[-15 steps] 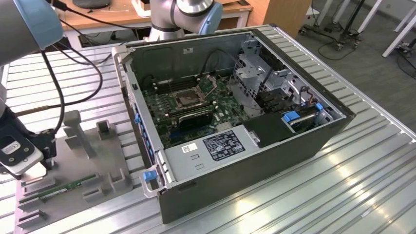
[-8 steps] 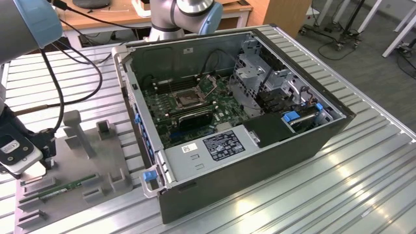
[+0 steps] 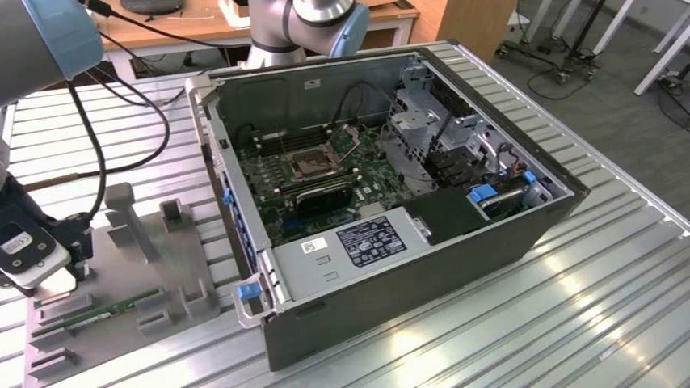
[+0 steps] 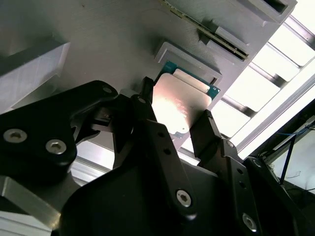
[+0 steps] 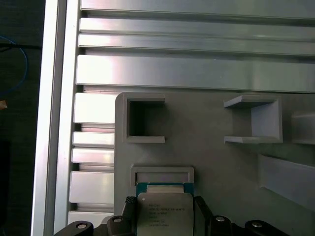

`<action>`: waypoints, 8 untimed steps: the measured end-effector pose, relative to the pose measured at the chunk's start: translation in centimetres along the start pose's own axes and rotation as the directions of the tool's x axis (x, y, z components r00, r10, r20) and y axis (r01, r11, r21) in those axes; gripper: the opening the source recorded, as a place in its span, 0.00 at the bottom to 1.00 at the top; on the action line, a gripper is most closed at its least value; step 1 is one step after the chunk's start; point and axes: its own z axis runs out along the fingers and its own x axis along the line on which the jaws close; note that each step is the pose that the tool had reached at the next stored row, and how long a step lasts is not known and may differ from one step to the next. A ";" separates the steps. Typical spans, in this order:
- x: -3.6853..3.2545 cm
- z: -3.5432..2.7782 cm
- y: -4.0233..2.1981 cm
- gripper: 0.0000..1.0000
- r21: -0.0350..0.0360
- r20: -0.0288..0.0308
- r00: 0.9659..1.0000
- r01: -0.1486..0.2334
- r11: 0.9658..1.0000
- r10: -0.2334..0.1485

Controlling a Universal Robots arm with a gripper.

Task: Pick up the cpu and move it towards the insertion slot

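Exterior view: puts the insertion slot (image 3: 309,165) deep inside the open computer case (image 3: 431,275), well apart from the grey fixture (image 3: 119,275) on the tabletop (image 3: 561,323). Means a long carry over the case rim, and a low path could clip it.

Second wrist view: shows the gripper (image 4: 175,100) clamped narrow on the cpu (image 4: 183,105), fingers (image 4: 147,105) pressed to two opposite thin edges, low in the fixture's nest. Could slip or tilt from so slim a hold.

First wrist view: sets the cpu (image 5: 165,210) just beside the nest wall (image 5: 162,173). Could snag there if lifted crooked.
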 end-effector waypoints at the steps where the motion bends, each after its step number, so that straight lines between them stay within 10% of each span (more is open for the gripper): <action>1: 0.00 -0.07 0.00 0.55 0.000 0.000 1.000 0.000 1.000 0.000; 8: 0.00 -0.71 0.03 0.55 0.000 0.000 1.000 0.000 1.000 0.000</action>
